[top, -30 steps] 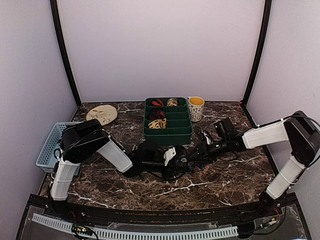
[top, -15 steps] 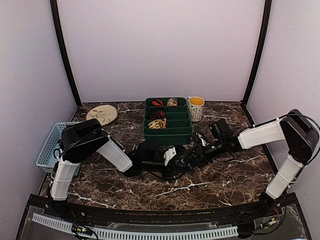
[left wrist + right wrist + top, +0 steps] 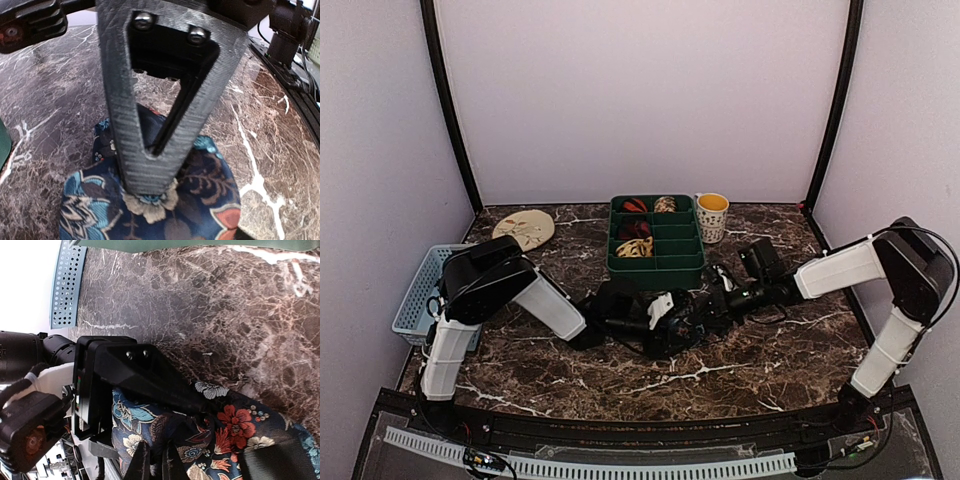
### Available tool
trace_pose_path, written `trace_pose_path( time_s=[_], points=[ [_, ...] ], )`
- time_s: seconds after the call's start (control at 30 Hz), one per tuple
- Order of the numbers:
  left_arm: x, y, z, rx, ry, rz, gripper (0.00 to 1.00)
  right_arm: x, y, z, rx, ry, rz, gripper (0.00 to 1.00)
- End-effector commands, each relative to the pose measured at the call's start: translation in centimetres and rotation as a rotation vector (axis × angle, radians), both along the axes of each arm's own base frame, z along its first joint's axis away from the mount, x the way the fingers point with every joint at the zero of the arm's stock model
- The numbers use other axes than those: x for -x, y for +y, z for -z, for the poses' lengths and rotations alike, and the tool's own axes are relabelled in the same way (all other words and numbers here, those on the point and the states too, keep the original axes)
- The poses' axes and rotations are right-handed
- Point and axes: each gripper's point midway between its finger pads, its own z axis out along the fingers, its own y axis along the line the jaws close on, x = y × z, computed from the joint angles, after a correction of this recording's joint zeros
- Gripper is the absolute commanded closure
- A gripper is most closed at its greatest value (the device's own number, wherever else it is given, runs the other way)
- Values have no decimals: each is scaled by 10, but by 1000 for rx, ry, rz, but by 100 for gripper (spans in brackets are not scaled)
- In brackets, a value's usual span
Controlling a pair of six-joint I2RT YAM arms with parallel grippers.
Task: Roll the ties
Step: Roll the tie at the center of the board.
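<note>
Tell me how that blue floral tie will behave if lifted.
Likely floppy: the floral tie lies bunched in soft folds on the marble table. Probably light, being thin fabric. Its smooth woven face suggests it could slip, and loose folds may unroll once released.

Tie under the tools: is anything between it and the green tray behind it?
Nothing visible stands there. Only a strip of bare marble table separates the tie from the green tray.
</note>
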Motion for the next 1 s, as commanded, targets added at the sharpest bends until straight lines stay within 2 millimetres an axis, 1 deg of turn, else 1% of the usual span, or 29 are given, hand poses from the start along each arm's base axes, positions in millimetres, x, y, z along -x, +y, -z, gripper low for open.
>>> trace_pose_path(
  time_s=[0.0,0.1,0.23,0.33,0.47,0.77,0.87,0.97],
  points=[
    [-1,4,-10,-19,7,-17,33,7,-25,43,119,72,58,100],
    [-7,5,-28,11,-27,-47,24,9,-34,53,138,93,73,100],
    [-9,6,-39,31,-47,-67,17,9,-49,66,176,109,91,100],
    [-7,6,-38,40,-34,-61,16,7,-55,71,182,117,102,100],
    [-7,2,-36,54,-8,-58,16,7,-53,72,173,118,98,100],
    [-10,-13,-36,96,70,-51,17,7,-48,66,154,102,83,100],
    [-13,-15,-31,84,78,-66,17,8,-46,63,152,92,76,100],
    [-18,-17,-22,51,89,-91,20,8,-45,61,155,84,74,100]
  ],
)
